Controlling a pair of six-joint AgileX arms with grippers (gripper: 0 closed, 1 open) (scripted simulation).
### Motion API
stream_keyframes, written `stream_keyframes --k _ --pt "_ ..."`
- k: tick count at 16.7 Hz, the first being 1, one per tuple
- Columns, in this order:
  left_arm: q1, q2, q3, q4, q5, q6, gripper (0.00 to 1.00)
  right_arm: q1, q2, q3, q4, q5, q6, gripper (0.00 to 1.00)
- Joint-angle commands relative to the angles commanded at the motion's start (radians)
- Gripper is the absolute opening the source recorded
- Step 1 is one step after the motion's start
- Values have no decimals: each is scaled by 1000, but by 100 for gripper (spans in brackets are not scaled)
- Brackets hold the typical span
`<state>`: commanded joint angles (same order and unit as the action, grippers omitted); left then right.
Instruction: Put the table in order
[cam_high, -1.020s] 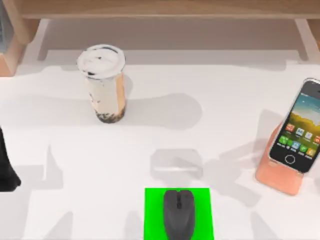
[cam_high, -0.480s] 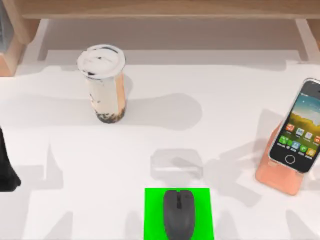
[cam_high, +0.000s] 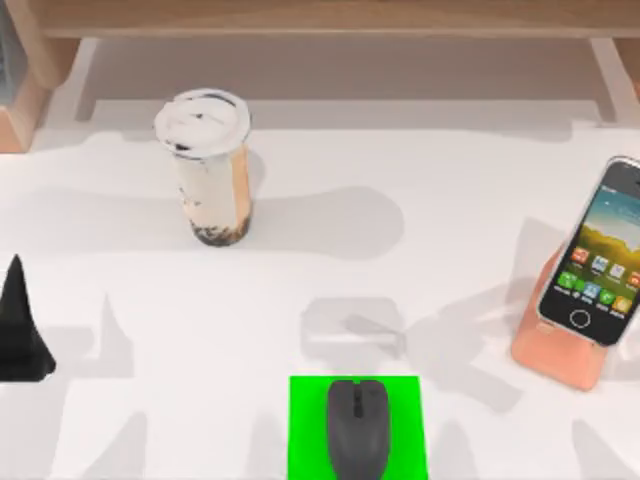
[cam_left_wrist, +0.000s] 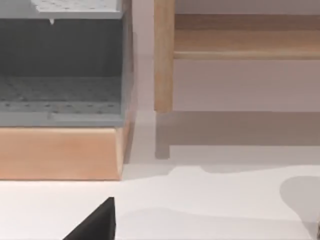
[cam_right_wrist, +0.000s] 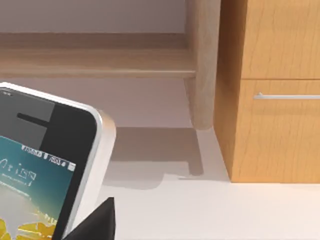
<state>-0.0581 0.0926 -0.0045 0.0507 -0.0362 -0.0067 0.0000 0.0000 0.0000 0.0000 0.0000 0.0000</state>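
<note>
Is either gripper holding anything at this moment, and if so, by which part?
Nothing looks held. The left gripper sits at the table's left edge, apart from the cup, mouse and phone.

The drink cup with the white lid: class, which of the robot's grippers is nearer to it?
Left. The left gripper sits at the table's left edge, near the drink cup. The right gripper is by the phone, far right.
</note>
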Motion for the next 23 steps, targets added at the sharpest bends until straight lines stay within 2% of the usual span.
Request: stream_keyframes --k 12,23 --pt "-365 853 15 429 -236 -40 100 0 0 0 0 0 0 100" --pt "-541 1423 155 873 -387 -57 100 0 0 0 0 0 0 100"
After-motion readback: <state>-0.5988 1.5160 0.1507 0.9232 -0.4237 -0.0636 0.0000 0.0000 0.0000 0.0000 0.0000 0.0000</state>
